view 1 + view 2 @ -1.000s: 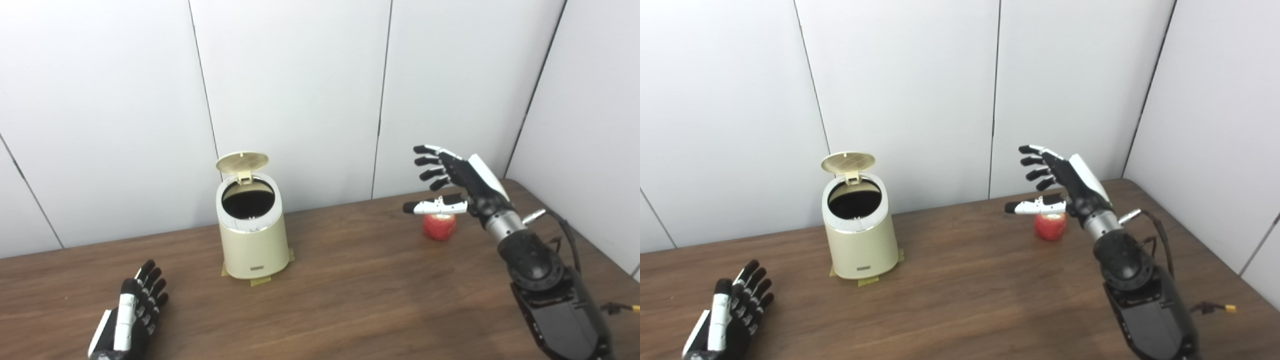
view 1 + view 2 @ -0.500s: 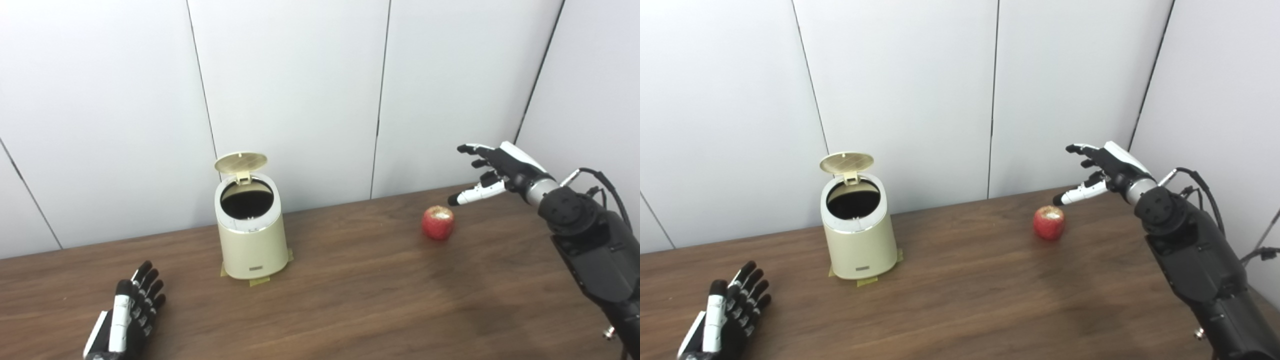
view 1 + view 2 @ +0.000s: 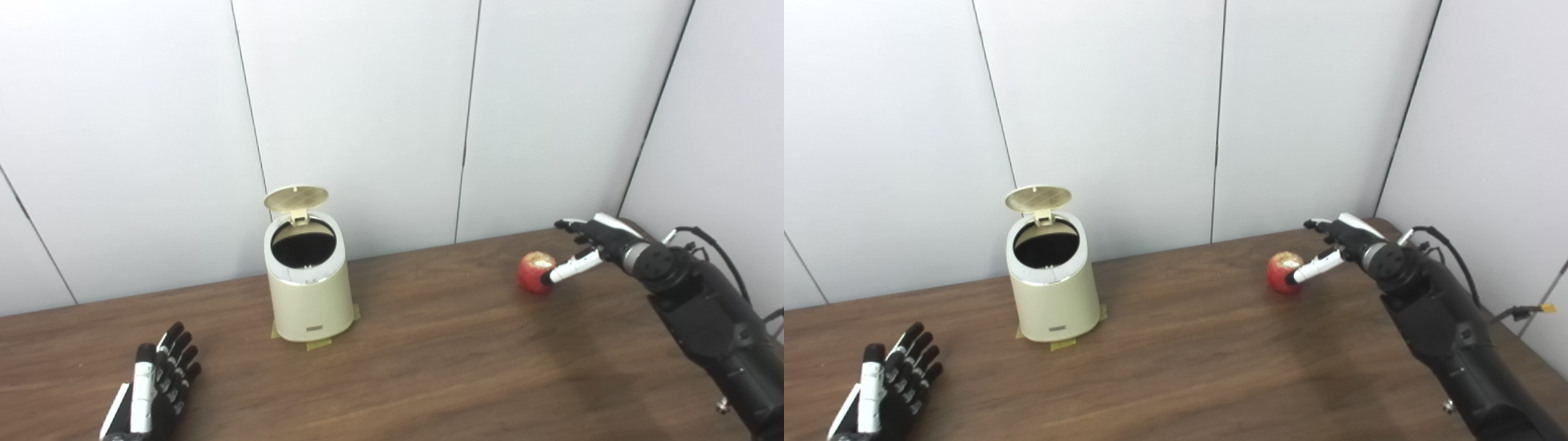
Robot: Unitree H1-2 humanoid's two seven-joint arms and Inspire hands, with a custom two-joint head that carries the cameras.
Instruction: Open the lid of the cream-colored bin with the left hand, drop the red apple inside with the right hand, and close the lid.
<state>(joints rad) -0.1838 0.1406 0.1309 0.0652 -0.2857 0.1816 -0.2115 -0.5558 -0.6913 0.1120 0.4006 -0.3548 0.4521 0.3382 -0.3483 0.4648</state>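
round cream bin [image 3: 309, 288] (lid [image 3: 296, 197] up) | glossy red apple [image 3: 533, 272] | wood-grain table [image 3: 429, 367]

Table [image 3: 429, 367]: dark brown wood-grain top, running from the near edge to the white panelled wall at the far side.

On or above it:
- Cream-colored bin [image 3: 310, 291], left of centre toward the far side, upright, lid [image 3: 296, 197] raised at its far rim; pieces of yellowish tape [image 3: 318, 345] under its base.
- Red apple [image 3: 534, 272], far right, well apart from the bin.
- Left hand [image 3: 152, 395], near-left corner, held above the tabletop.
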